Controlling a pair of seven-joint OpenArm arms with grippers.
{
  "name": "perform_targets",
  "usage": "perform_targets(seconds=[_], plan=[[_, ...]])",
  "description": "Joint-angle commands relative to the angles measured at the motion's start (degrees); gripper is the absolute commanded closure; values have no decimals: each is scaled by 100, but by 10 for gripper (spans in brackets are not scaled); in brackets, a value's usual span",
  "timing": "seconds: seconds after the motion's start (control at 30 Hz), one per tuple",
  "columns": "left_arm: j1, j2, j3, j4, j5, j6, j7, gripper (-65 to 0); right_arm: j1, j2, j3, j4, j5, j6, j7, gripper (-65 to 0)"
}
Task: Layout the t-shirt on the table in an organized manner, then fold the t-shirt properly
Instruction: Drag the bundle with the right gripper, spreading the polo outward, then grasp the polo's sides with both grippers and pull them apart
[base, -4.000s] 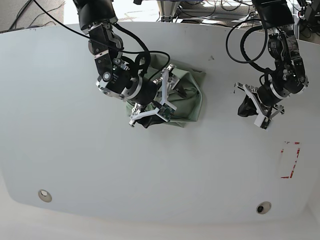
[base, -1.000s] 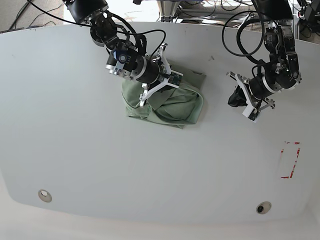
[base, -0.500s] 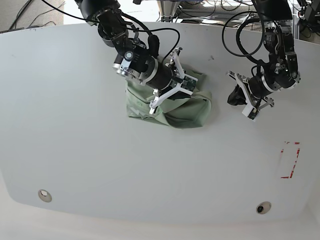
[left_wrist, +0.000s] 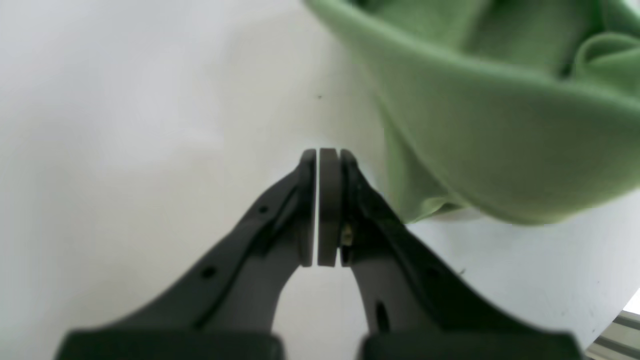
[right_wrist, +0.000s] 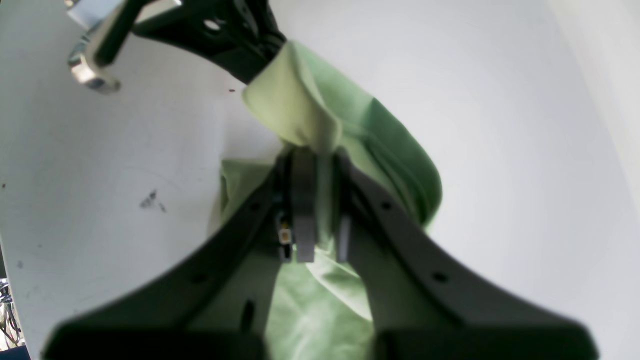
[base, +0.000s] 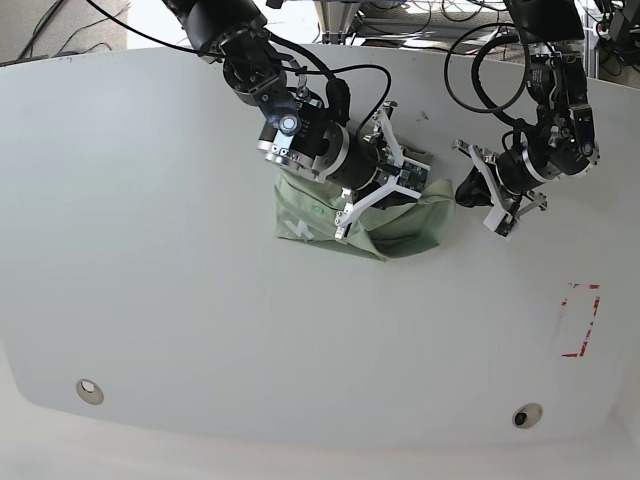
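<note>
Here the right end effector pinches the t-shirt.

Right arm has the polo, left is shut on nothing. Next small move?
Probably open the right gripper and let go of the polo shirt: the left gripper's pads meet empty, while the right gripper pinches a bunched fold over the table.

T-shirt sage green, with a small white print. Table white with small dark specks, a red tape rectangle near its right edge. Both grippers have black fingers with grey pads; white brackets on the arms.
</note>
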Motion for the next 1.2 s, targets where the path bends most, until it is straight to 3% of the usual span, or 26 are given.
perform_targets(seconds=[0.0, 0.13, 0.2, 0.5, 0.6, 0.83, 1.0, 1.17], plan=[[-75, -59, -43, 204, -115, -8, -135, 0, 121, -144, 20, -255, 18, -53, 137, -2], [-75, -76, -52, 353, -115, -8, -135, 0, 227, -196, 20, -642, 0, -53, 137, -14], [-75, -76, -61, 441, -115, -8, -135, 0, 235, -205, -6, -844, 0, -62, 137, -52], [-75, -366, -70, 845, -115, -8, -135, 0, 147, -196, -6, -756, 18, -88, 137, -379], [-75, -481, -149, 969, -115, -8, -135, 0, -11, -188, 20, -440, 0, -88, 137, -439], [-119, -577, -465, 1074, -115, -8, -135, 0, -204, -3, 504, 316, 27, -62, 129, -468], [-224, -595, -527, 1215, -124, -8, -135, 0, -301, 199, 1225, 492, 44, -36, 129, -468], [-268, -428, -412, 1347, -625, -8, -135, 0, -301, 314, 1884, 448, 44, 294, 129, -468]])
